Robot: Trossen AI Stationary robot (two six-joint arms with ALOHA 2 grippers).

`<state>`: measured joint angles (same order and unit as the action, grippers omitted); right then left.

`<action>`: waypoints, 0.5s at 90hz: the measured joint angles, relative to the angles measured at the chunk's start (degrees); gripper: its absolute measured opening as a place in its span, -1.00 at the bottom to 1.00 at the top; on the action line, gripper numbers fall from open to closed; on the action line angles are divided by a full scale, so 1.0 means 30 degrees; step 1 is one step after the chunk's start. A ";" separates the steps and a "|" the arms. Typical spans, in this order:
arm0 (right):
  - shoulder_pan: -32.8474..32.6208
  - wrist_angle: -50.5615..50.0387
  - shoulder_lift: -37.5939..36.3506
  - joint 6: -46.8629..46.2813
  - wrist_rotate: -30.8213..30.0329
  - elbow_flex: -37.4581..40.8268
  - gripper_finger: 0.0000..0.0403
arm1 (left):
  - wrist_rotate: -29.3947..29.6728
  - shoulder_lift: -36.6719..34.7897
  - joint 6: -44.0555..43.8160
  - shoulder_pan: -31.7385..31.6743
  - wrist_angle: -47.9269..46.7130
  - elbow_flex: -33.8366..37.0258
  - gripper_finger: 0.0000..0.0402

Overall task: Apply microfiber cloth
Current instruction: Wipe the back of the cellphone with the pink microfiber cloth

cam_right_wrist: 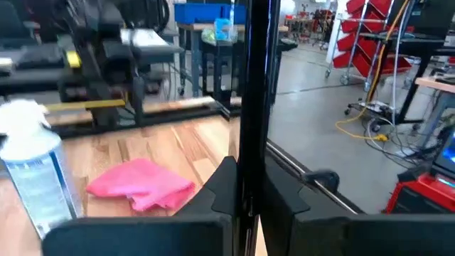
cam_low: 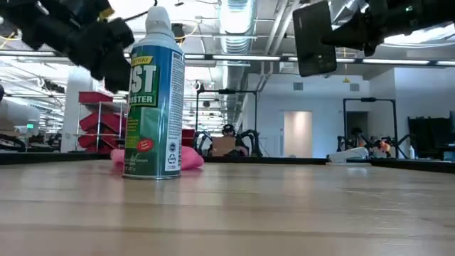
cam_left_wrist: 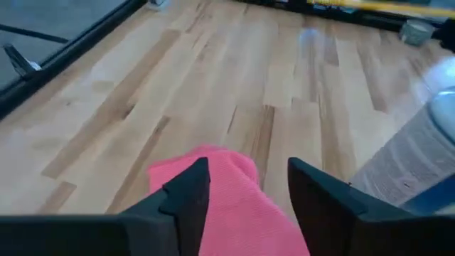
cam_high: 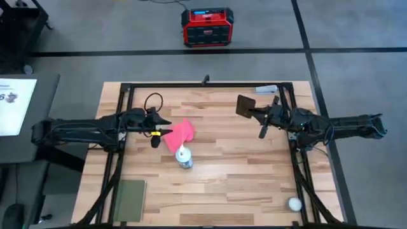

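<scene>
The pink microfiber cloth (cam_high: 181, 133) lies crumpled on the wooden table, just behind an upright spray can (cam_high: 184, 158). My left gripper (cam_high: 163, 132) hangs open above the cloth's left part; in the left wrist view the cloth (cam_left_wrist: 227, 206) shows between and below its two fingers (cam_left_wrist: 186, 195). In the low view the gripper is well above the table and the cloth (cam_low: 190, 158) rests in a low heap. My right gripper (cam_high: 257, 113) is at the far right, shut on a black phone (cam_high: 245, 105) held in the air. My right gripper pinches one end of the phone (cam_right_wrist: 249, 167) between its two fingers. The fingers reach in from the table's right side. The phone stands up out of the fingers, seen edge-on in the right wrist view, and is lifted clear of the table (cam_low: 316, 39).
A dull green pad (cam_high: 130, 198) lies at the near left corner and a small white tub (cam_high: 294, 203) at the near right. A black cable loop (cam_high: 152, 100) and a grey object (cam_high: 267, 89) lie near the far edge. Bare wood spreads across the table's middle.
</scene>
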<state>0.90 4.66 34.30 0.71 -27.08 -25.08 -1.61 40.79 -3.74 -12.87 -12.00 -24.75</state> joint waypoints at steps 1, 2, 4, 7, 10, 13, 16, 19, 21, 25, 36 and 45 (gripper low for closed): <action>-0.0002 -0.0029 -0.0056 -0.0003 -0.0024 0.0000 -0.92 | -0.0004 -0.0134 0.0009 0.0051 -0.0162 -0.0075 -0.23; -0.0005 -0.0054 -0.0118 -0.0007 -0.0042 0.0000 -0.92 | -0.0009 -0.0272 0.0016 0.0104 -0.0288 -0.0134 -0.23; 0.0001 -0.0135 -0.0255 -0.0005 -0.0068 0.0000 -0.92 | -0.0027 -0.0601 0.0059 0.0208 -0.0401 -0.0187 -0.24; -0.0004 -0.0316 -0.0475 0.0050 -0.0085 0.0000 -0.92 | -0.0038 -0.1149 0.0193 0.0369 -0.0595 -0.0190 -0.25; 0.0001 -0.0477 -0.0706 0.0087 -0.0106 0.0000 -0.92 | -0.0044 -0.1720 0.0238 0.0550 -0.0830 -0.0154 -0.27; -0.0002 -0.0668 -0.0937 0.0098 -0.0099 0.0000 -0.92 | -0.0029 -0.2283 0.0253 0.0702 -0.1043 -0.0133 -0.28; -0.0005 -0.0990 -0.1196 0.0136 -0.0098 0.0000 -0.92 | 0.0064 -0.2840 0.0311 0.0840 -0.1202 -0.0085 -0.28; -0.0005 -0.1371 -0.1488 0.0133 -0.0098 0.0000 -0.92 | 0.0149 -0.3429 0.0327 0.0995 -0.1248 0.0076 -0.28; -0.0006 -0.1608 -0.1684 0.0118 -0.0098 0.0000 -0.92 | 0.0213 -0.3785 0.0369 0.1092 -0.1232 0.0229 -0.28; -0.0006 -0.2057 -0.2102 -0.0056 -0.0113 0.0000 -0.92 | 0.0470 -0.4573 0.0377 0.1263 -0.1046 0.0639 -0.28; -0.0006 -0.2615 -0.2929 -0.0362 -0.0150 0.0239 -0.92 | 0.1146 -0.6706 0.0394 0.1638 -0.0203 0.2326 -0.29; -0.0006 -0.2688 -0.3341 -0.0790 -0.0060 0.1048 -0.92 | 0.1208 -0.8331 0.0530 0.1750 0.0864 0.3735 -0.29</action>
<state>0.89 -3.40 24.28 -1.66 -27.26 -21.94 2.02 15.80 -2.15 -7.62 -9.41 -13.54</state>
